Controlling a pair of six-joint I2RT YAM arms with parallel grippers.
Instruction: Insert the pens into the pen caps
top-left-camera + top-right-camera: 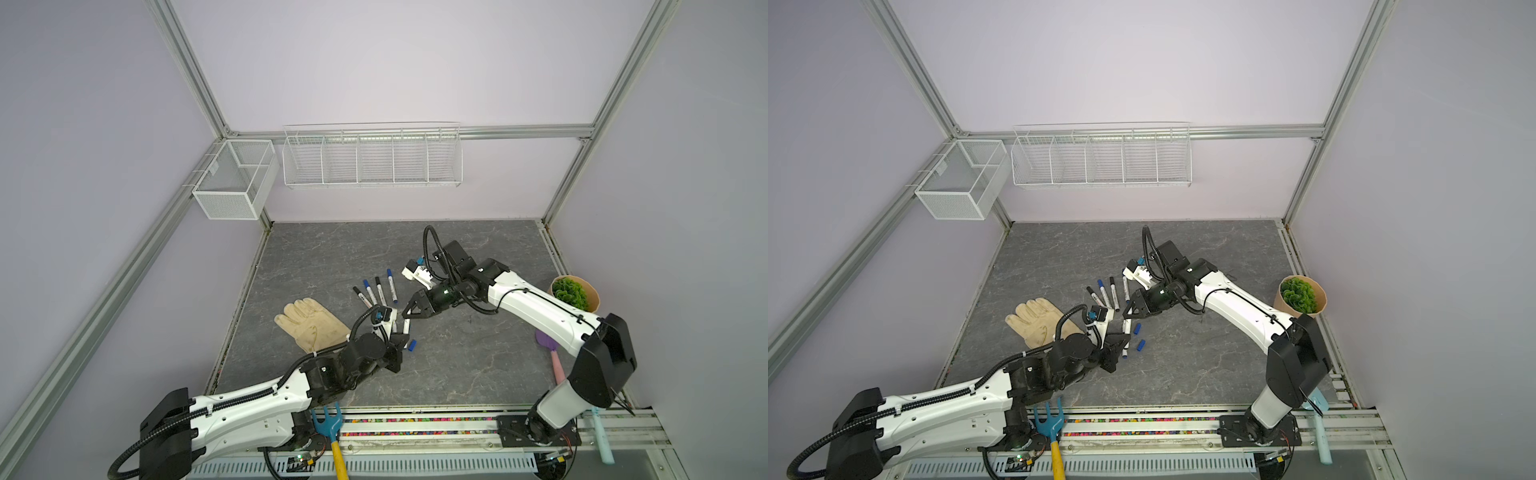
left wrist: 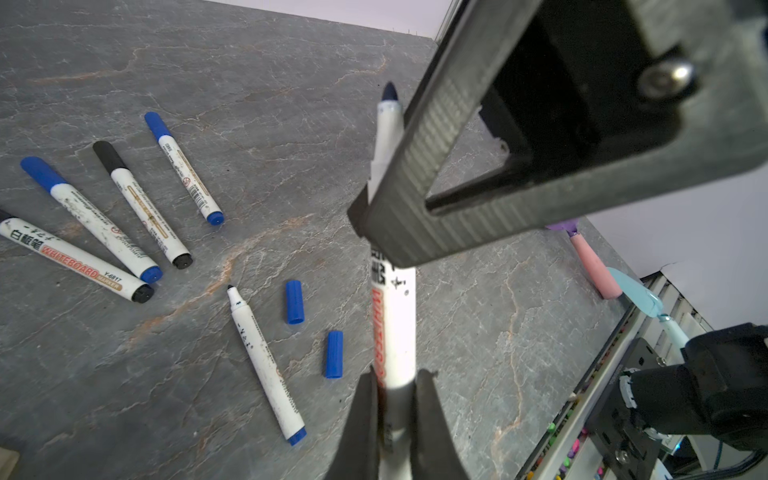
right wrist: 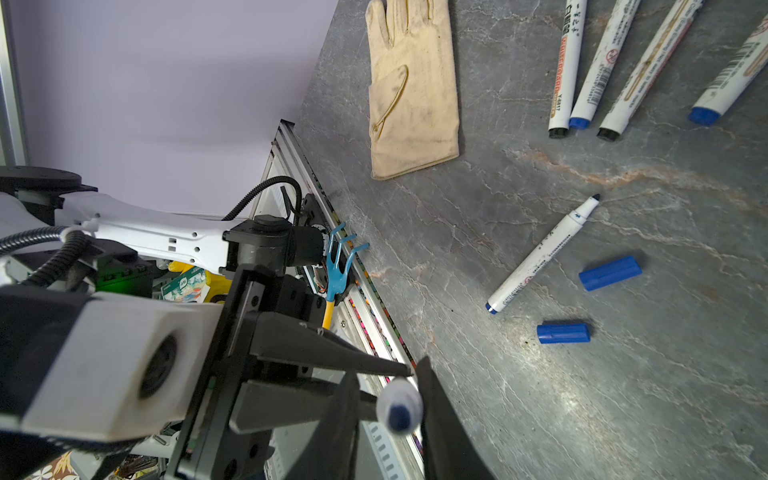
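Over the bench (image 2: 249, 83) the left jaws are clamped on the rear of an uncapped pen (image 2: 395, 316) lettered "WHITE…" in red. Its blue tip points straight away from them, between the right jaws; whether those pinch it, we cannot tell. We read "WHITEBOARD MARKER Y-6817" on one capped pen (image 2: 75, 259), fanned with three others, caps toward the far wall. A black-tipped pen (image 2: 266, 365) lies uncapped beside a blue cap (image 2: 294, 302) and a second blue cap (image 2: 334, 354).
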